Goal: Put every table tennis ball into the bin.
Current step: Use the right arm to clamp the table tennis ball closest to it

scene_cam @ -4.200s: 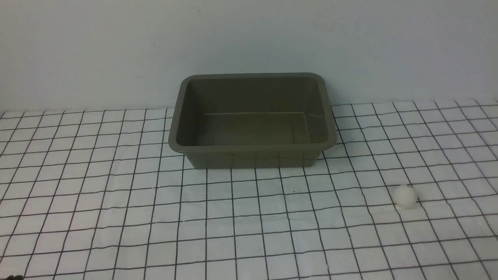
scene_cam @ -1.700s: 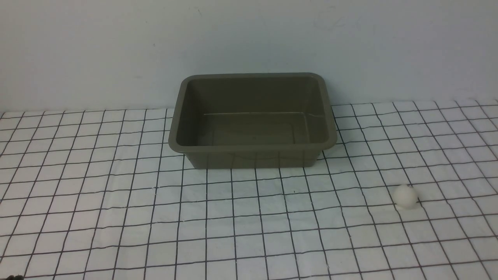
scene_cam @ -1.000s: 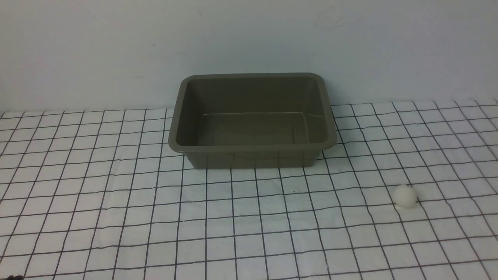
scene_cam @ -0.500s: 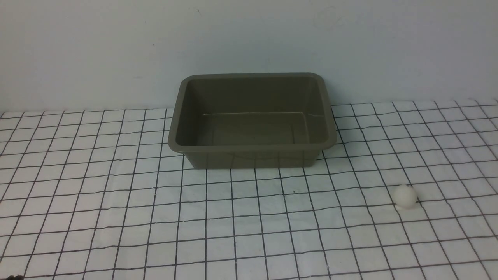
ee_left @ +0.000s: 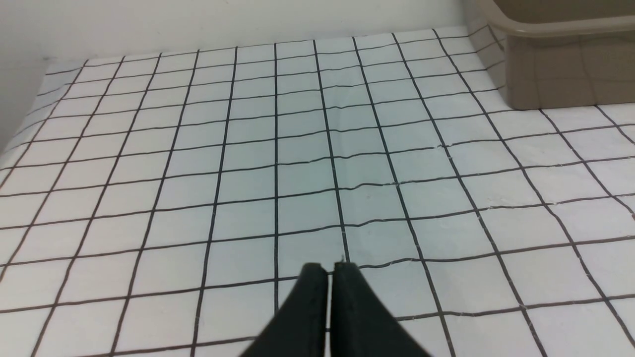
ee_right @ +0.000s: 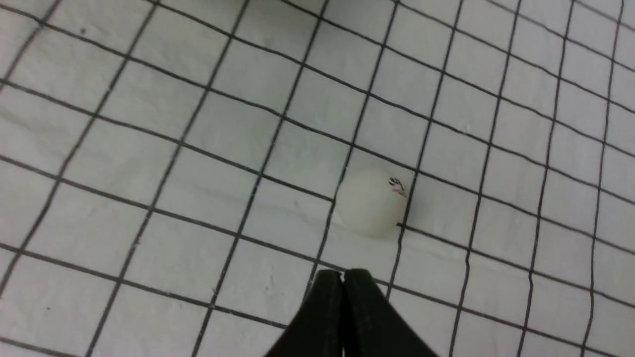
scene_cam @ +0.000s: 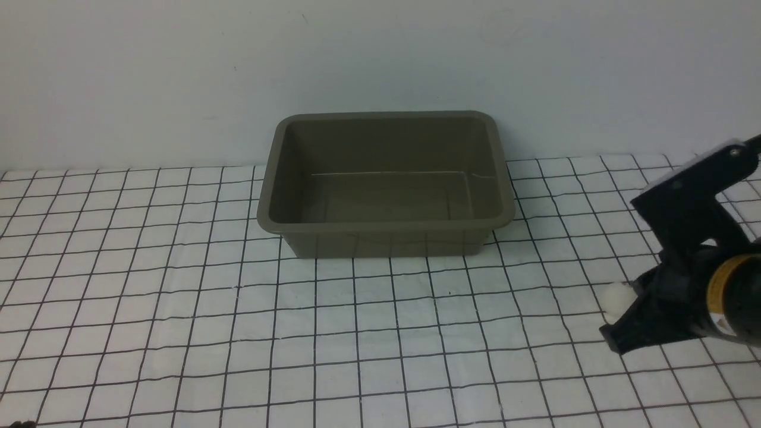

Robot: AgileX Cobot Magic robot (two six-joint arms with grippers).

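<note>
The table tennis ball (scene_cam: 614,295) is a small white sphere on the gridded cloth, to the right of and nearer than the bin (scene_cam: 386,226). That bin is an olive-brown tub with nothing in it. My right gripper (scene_cam: 613,343) reaches in from the right edge and partly covers the ball. In the right wrist view the ball (ee_right: 369,203) lies just beyond the right gripper (ee_right: 343,273), which is shut and empty, apart from the ball. My left gripper (ee_left: 330,267) is shut over bare cloth, with the bin's corner (ee_left: 555,29) far off.
A white cloth with a black grid (scene_cam: 178,309) covers the table. A plain pale wall (scene_cam: 148,77) rises right behind the bin. The cloth's far-left edge meets the wall (ee_left: 20,94) in the left wrist view.
My right arm has come into the front view from the right and now stands close by the ball, partly hiding it. Ball and bin have not moved.
</note>
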